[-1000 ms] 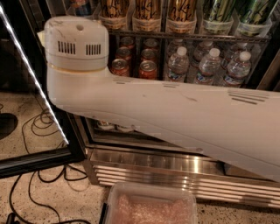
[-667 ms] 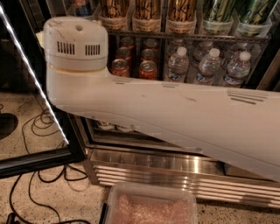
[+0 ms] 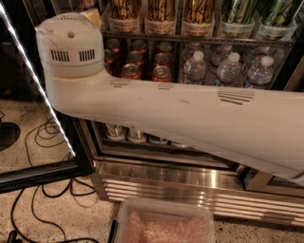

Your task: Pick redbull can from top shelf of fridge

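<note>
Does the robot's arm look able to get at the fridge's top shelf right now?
Likely yes: the glass door is swung open and nothing blocks the top shelf. The arm crosses in front, below it; the gripper is out of view.

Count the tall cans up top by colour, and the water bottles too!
Gold cans: 3
Green cans: 2
Water bottles: 3 with white caps showing
Total: 8
The gripper is out of view; only the white arm shows, crossing in front of the drinks.
</note>
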Tool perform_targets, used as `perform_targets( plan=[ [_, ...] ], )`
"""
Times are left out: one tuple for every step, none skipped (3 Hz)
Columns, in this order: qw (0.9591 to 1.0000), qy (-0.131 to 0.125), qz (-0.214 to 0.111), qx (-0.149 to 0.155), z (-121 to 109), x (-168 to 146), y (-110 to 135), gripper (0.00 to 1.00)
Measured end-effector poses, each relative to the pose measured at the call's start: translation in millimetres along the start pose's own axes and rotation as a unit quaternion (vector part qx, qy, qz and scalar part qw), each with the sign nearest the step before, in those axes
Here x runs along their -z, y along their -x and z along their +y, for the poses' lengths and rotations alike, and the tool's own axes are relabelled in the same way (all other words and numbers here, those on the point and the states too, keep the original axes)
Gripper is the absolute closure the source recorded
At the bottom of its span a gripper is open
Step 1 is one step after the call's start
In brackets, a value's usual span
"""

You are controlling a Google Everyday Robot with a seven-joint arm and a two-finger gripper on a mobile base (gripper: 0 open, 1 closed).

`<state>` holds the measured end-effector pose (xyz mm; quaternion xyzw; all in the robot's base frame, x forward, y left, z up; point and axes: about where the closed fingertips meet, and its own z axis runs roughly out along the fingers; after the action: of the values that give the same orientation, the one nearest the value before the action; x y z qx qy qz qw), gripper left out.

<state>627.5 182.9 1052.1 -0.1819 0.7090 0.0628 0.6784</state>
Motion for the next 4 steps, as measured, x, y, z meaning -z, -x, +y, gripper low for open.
perform_targets(
  plan=[
    [0.9994,-0.011,-0.024,0.024,2.1,-11.7,8.8,0.24],
    [0.9973,-0.037,-0.042,0.048,-0.5,-15.4,14.5,0.28],
    [0.9967,-0.036,-0.041,0.06,1.4,-15.0,15.5,0.26],
    [0.9961,-0.052,-0.045,0.056,-4.5,-17.3,20.1,0.29]
  ],
)
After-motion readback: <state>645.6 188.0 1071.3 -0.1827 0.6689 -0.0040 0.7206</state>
